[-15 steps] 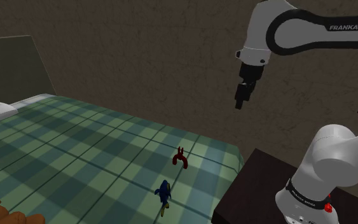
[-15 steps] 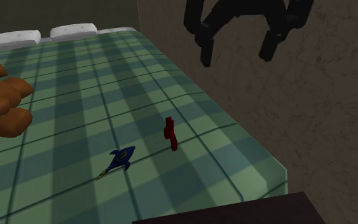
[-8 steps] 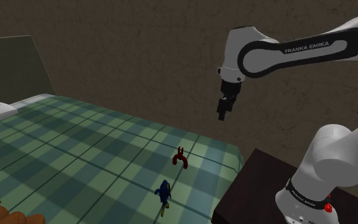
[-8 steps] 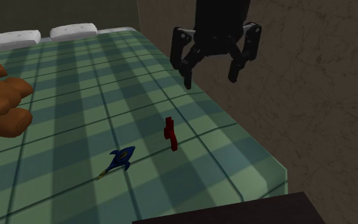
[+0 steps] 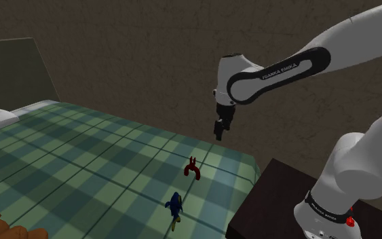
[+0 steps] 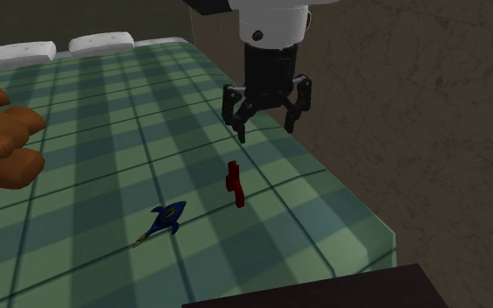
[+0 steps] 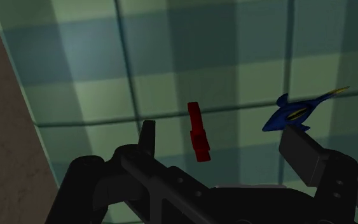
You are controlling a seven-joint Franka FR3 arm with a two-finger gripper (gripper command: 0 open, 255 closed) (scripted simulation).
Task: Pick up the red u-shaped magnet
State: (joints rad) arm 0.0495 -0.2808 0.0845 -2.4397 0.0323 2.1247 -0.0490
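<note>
The red u-shaped magnet [image 5: 193, 168] lies on the green plaid bedspread [image 5: 81, 163] near the bed's corner. It also shows as a small red piece [image 6: 235, 184] in the second exterior view. My black gripper [image 5: 219, 133] hangs in the air above and slightly beyond the magnet, fingers apart and empty; in the second exterior view the gripper [image 6: 265, 128] is well above the bed. Seen from the wrist, the magnet [image 7: 198, 132] lies on the spread between the two fingers [image 7: 147, 136], far below them.
A small blue toy plane [image 5: 175, 202] lies on the bedspread close to the magnet, also seen as the plane [image 7: 296, 111] from the wrist. A brown plush shape [image 6: 3, 131] sits farther along the bed. White pillows [image 6: 100, 42] lie at the head. The dark stand [image 5: 298, 204] adjoins the bed corner.
The arm has swung toward the bed and lowered. The gripper moved from high beside the wall to a spot above the magnet, staying open. The magnet and plane have not moved.
</note>
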